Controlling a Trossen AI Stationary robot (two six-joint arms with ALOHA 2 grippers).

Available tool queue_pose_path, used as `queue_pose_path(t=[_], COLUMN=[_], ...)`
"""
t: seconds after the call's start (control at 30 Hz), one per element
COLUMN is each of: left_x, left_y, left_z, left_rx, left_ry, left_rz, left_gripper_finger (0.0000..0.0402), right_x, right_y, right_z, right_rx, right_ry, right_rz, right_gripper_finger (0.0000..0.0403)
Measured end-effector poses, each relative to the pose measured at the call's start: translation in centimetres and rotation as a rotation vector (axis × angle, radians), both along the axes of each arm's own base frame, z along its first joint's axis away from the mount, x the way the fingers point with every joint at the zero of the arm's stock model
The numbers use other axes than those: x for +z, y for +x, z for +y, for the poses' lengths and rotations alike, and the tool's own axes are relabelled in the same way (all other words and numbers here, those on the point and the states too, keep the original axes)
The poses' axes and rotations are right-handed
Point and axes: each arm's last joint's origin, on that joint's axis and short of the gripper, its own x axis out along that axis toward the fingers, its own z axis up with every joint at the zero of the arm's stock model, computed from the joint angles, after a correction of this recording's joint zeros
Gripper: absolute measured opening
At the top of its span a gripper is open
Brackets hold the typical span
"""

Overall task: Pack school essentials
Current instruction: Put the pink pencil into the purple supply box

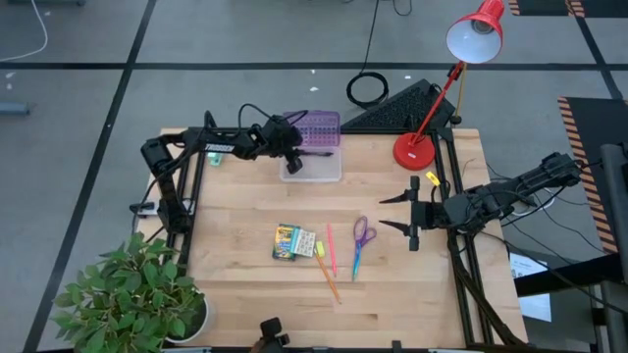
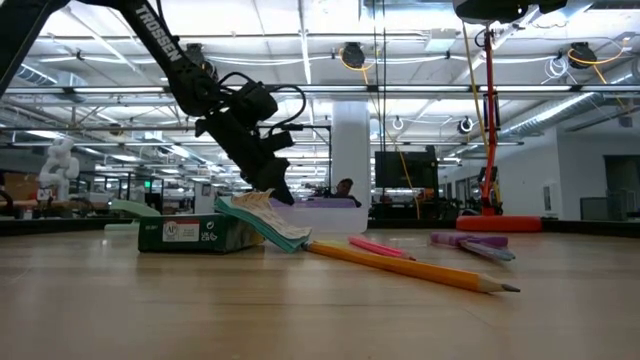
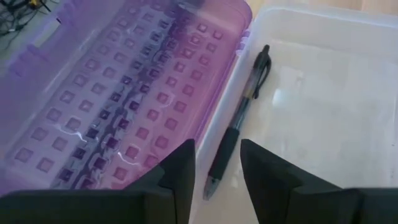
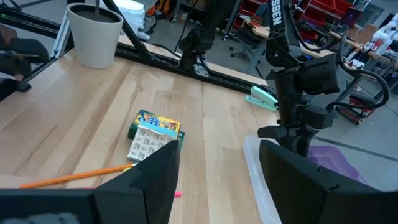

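The left gripper [image 3: 216, 180] is held with fingers slightly parted, holding nothing, above the black pen [image 3: 239, 124] lying in the clear box [image 1: 312, 169] beside its purple lid [image 1: 318, 129]. On the wooden table [image 1: 245, 211] nearer the front lie the crayon box [image 1: 286, 240], pencils and scissors [image 1: 362, 236]. The right gripper [image 1: 407, 214] is seen open at the table's right edge.

Evenly and brightly lit from overhead, with soft, short shadows under the pens [image 1: 332, 251] on the table [image 1: 245, 206]; red lamp [image 1: 475, 37] shade glowing white inside. Low view backlit by rows of ceiling strip lights [image 2: 300, 70], arm [image 2: 235, 110] in near-silhouette, pencil [image 2: 410, 267] sharp, room behind softer. Left wrist view mostly clear, with pale glare on the purple lid [image 3: 118, 87] and clear box [image 3: 311, 106]; near fingers [image 4: 155, 174] out of focus in right wrist view.
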Motion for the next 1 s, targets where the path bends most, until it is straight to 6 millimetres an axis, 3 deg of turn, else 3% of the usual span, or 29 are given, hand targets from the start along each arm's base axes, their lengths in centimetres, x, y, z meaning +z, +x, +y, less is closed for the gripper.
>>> queue_pose_path(t=[0.17,0.3,0.57,1.0], left_x=[2.0,5.0,10.1,10.2], left_y=[0.3,0.3,-0.2,1.4], left_z=[-1.2,-3.0,-8.8,-20.9], left_rx=[0.012,0.018,-0.004,-0.132], left_ry=[0.02,0.07,0.136,0.102], left_rz=[-0.039,-0.088,-0.128,-0.125], left_gripper_finger=[0.0134,0.0134,0.0134,0.0134], right_x=[0.0,0.0,0.0,0.0], right_y=[0.0,0.0,0.0,0.0], right_z=[0.0,0.0,0.0,0.0], right_rx=[0.0,0.0,-0.001,-0.006], right_ry=[-0.001,0.0,0.0,0.018], right_rz=[0.003,0.003,0.003,-0.003], right_gripper_finger=[0.0215,0.0215,0.0215,0.0215])
